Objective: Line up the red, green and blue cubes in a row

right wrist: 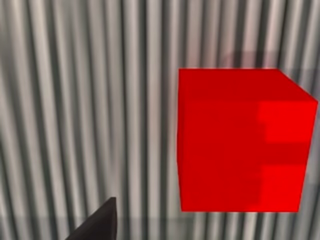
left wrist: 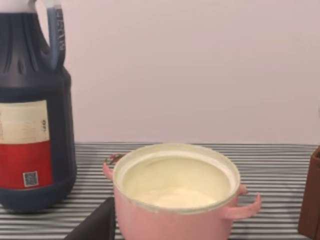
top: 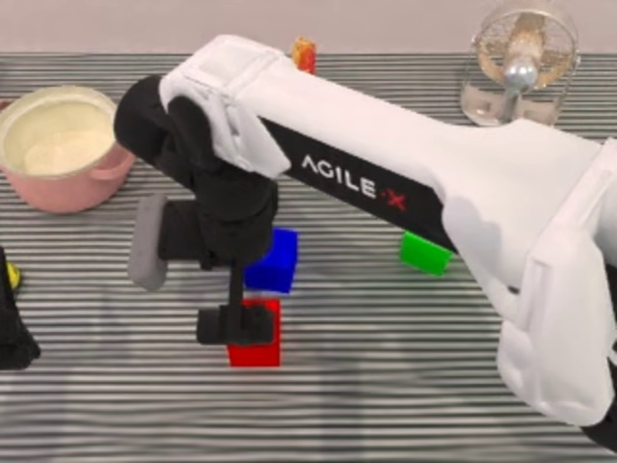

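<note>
The right gripper (top: 236, 325) hovers over the matte bright red cube (top: 256, 340); its fingers grip nothing. The matte deep blue cube (top: 273, 262) sits just behind the red one, while the matte bright green cube (top: 425, 253) lies well apart to the blue's right. By my judgement the row is not yet formed.

Matte, smooth red cube (top: 256, 336), blue cube (top: 274, 261) and green cube (top: 425, 253) on a ribbed, faintly glossy table (top: 386, 386); glossy pink pot (top: 60, 145), possibly enamelled; small desk fan with a round cage.
</note>
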Robot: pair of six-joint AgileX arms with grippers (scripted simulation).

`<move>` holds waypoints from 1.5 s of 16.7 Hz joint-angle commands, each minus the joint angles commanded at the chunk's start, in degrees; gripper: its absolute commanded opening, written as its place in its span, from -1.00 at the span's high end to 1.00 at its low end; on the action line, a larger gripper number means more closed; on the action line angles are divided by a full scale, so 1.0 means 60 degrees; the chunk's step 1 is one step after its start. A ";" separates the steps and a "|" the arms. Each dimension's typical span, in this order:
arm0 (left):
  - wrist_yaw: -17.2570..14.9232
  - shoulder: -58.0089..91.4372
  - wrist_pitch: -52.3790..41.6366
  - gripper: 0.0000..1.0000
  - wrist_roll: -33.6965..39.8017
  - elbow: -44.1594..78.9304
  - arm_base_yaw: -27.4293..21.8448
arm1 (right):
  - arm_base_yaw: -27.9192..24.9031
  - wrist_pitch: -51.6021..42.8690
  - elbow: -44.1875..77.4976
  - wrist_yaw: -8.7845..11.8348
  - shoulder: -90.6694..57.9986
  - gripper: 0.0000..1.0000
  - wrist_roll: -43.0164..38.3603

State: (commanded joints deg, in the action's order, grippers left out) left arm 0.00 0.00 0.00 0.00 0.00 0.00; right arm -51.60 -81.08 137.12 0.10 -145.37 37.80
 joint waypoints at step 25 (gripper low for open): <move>0.0000 0.0000 0.0000 -1.00 0.0000 0.0000 0.0000 | 0.4373 0.3329 -0.4565 -0.0068 0.1128 -1.00 -0.0192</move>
State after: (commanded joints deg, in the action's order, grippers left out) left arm 0.00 0.00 0.00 0.00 0.00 0.00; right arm -25.36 -61.11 109.73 -0.31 -138.60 36.64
